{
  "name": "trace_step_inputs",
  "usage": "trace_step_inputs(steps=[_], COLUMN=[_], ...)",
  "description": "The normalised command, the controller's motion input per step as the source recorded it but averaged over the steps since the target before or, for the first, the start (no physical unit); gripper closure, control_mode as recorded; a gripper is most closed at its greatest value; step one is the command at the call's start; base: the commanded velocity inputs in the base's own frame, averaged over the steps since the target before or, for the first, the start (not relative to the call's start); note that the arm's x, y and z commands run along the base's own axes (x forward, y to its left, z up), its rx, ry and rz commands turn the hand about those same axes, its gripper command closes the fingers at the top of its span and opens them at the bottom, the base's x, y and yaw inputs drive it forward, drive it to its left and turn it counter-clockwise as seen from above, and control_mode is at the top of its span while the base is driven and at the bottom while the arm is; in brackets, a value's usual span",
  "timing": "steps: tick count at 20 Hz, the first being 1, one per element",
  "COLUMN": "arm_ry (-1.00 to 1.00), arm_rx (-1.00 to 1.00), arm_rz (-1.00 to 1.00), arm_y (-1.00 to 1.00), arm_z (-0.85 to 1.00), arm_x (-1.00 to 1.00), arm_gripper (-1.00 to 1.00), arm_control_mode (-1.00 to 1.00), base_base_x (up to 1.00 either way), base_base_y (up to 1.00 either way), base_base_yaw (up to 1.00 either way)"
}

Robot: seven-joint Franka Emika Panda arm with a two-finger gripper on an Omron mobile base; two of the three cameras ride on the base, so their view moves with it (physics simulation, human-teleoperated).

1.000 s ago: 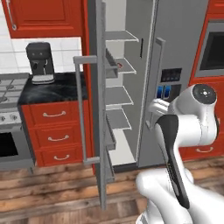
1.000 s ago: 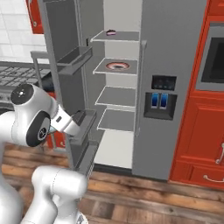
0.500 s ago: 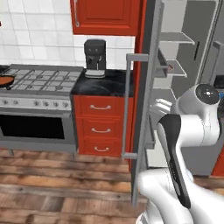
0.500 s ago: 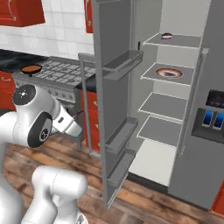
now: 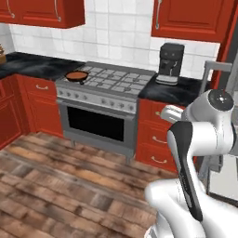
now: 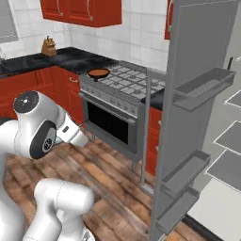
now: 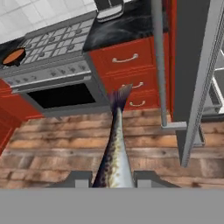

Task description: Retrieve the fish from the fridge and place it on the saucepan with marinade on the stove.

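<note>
— Where is the fish (image 7: 114, 144) right now?

— In the claw (image 7: 113, 178). The two fingers are drawn close together and pinch the thick end of the body between them, so the fish sticks straight out ahead of the claw, its forked tail farthest from the fingers.

— What is it like to look at?

— Long and tapering, with a dark speckled back, a pale silvery belly, and a thin dark tail fin. The skin looks smooth and a little glossy.

— How would you expect it to handle?

— My guess is light but slippery, and limp rather than stiff, so a grip near the thick end, as now, seems sound; a hold on the narrow tail would likely slide off. Squeezing too hard could bruise soft flesh.

— And where must it go?

— Ahead of the claw and off to its left, well beyond the tail tip, sits the saucepan (image 7: 14, 56): shallow, round, and black, with the flat orange-brown marinade (image 5: 76, 75) inside. It rests on the far-left grate of the stove (image 5: 104, 86), a grey metal cooktop with light grey grid grates and a row of knobs.

— Anything close by?

— The fridge (image 7: 192, 65) door, smooth grey with a long bar handle, stands open just to the claw's right.
</note>
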Motion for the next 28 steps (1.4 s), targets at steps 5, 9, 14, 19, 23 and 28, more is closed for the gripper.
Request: trace_step_inputs(steps=[5,9,14,19,23,28], arm_ry=[0.0,0.0,0.0,0.0,0.0,0.0], arm_rx=[0.0,0.0,0.0,0.0,0.0,0.0], arm_rz=[0.0,0.0,0.0,0.0,0.0,0.0], arm_y=[0.0,0.0,0.0,0.0,0.0,0.0], arm_z=[0.0,0.0,0.0,0.0,0.0,0.0], arm_x=[0.0,0.0,0.0,0.0,0.0,0.0], arm_gripper=[1.0,1.0,1.0,1.0,1.0,1.0], arm_control_mode=[1.0,1.0,1.0,1.0,1.0,1.0], base_base_x=[-0.16,0.72,1.0,1.0,1.0,1.0], base_base_y=[0.59,0.71,0.49,0.15,0.03,-0.1], base_base_yaw=[0.69,0.47,0.13,0.0,-0.02,-0.22])
